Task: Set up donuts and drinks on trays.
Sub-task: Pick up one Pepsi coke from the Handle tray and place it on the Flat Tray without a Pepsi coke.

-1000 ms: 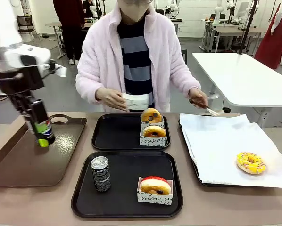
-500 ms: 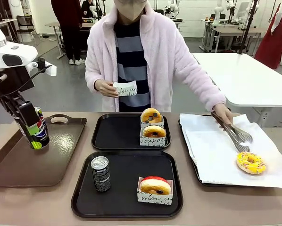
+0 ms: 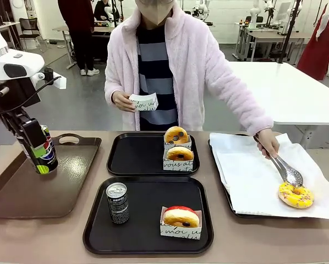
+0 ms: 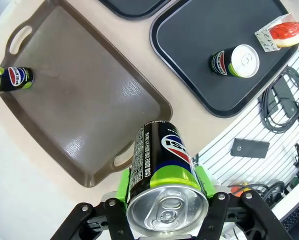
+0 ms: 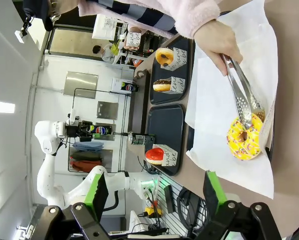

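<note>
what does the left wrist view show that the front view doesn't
Left wrist: a spare can at the brown tray's corner, and cables below the table edge.
Front: the person, tongs on a yellow donut, two sleeved donuts on the far tray.
Both: the held can in the left gripper over the brown tray, and the near tray with a standing can and red donut.

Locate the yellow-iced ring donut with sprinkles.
Front view, robot's right: the yellow donut lies on the white paper-lined tray, at the person's metal tongs' tip.
</note>
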`<state>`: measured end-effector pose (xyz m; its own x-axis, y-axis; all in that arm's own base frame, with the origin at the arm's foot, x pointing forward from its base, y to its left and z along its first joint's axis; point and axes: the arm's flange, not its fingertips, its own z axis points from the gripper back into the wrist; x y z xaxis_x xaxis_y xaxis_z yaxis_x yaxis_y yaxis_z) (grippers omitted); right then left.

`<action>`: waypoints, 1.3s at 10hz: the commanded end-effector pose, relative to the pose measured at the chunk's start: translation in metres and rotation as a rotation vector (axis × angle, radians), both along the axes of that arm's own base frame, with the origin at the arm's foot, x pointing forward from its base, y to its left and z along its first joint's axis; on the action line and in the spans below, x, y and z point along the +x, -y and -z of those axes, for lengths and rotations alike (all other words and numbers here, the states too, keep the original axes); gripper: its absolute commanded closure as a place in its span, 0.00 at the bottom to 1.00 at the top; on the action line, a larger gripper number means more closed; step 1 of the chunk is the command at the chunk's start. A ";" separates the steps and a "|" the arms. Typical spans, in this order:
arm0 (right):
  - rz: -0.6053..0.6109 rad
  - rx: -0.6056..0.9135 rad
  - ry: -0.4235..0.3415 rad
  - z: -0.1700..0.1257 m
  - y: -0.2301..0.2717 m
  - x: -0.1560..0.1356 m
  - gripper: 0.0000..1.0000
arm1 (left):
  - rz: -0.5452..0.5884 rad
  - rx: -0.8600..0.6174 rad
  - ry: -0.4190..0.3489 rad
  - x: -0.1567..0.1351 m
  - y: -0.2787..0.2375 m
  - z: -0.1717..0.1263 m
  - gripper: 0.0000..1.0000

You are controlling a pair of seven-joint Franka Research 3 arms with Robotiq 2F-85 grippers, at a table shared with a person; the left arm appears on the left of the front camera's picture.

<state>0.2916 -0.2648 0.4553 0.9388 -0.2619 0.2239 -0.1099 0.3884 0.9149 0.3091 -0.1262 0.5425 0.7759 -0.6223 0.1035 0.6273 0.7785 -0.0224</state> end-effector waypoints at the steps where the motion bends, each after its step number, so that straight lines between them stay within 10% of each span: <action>1: 0.004 0.001 0.015 -0.001 0.000 0.000 0.00 | -0.012 0.006 0.003 0.009 0.000 0.001 0.41; 13: 0.004 0.001 0.015 -0.001 0.000 0.000 0.00 | -0.109 0.072 -0.017 0.122 0.046 0.022 0.41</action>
